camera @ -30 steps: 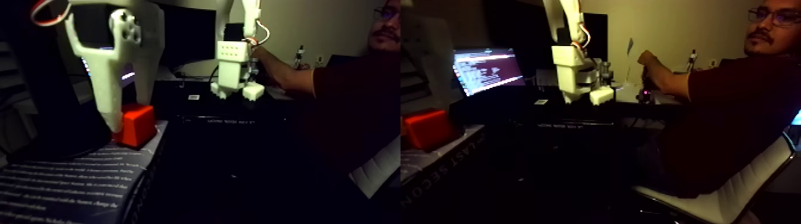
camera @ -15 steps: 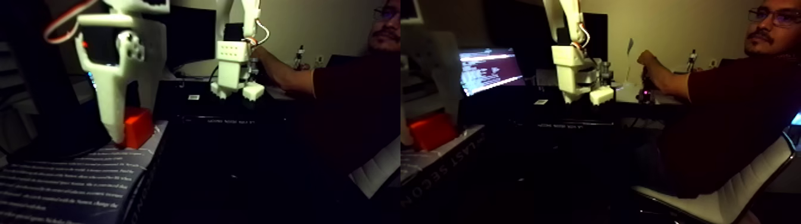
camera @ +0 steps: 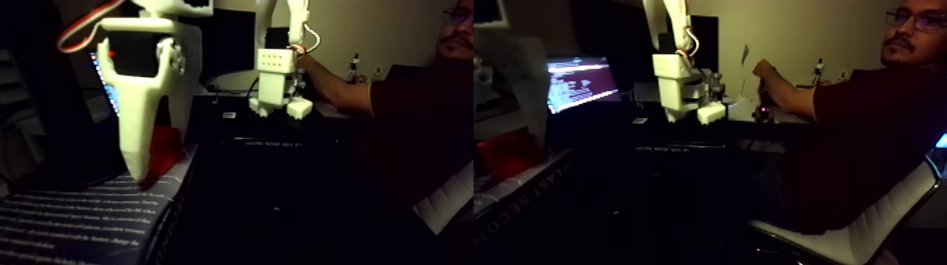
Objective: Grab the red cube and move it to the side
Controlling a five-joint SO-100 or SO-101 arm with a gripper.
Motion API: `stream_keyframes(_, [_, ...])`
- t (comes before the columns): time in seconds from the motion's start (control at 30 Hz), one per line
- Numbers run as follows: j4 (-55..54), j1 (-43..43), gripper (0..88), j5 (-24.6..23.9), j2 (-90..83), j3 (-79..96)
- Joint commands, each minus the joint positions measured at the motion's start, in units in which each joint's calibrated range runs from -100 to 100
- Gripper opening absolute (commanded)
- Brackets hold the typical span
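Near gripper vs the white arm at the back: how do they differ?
1. The gripper points down with its fingers either side of the red cube; the back arm has nothing red by it.
2. The gripper is over a printed book; the back arm stands on the dark desk, close to a person's hand.
3. The gripper looks far larger, being nearer the camera.
Both are white plastic.

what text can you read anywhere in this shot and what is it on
"LAST SECON": white capitals on the spine of the dark book under the red cube; cut off at the edge, maybe more letters.
Book cover: rows of white print, too blurred to read.
Laptop screen: lines of text, too small to read.
Dark box below the second arm: faint white line, unreadable.
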Motion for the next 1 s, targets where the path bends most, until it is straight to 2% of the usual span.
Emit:
stream_keyframes(0.0, [2.1,-0.1,27.7,1.3,-2.9,-0.8])
stream_keyframes(0.2, [7.0,0.2,27.7,5.9,-8.3,-0.2])
stream_keyframes(0.47, [15.4,-1.0,27.7,6.0,-19.1,0.1])
stream_keyframes(0.63, [19.9,-6.6,27.6,6.3,-29.7,6.2])
stream_keyframes(0.73, [18.7,-13.3,27.4,4.3,-37.5,14.9])
stream_keyframes(0.83, [12.5,-20.7,20.2,0.4,-45.3,24.2])
stream_keyframes(0.93, [5.6,-27.4,1.6,-3.0,-53.1,33.3])
stream_keyframes(0.97, [3.7,-29.2,0.0,-4.3,-55.6,36.4])
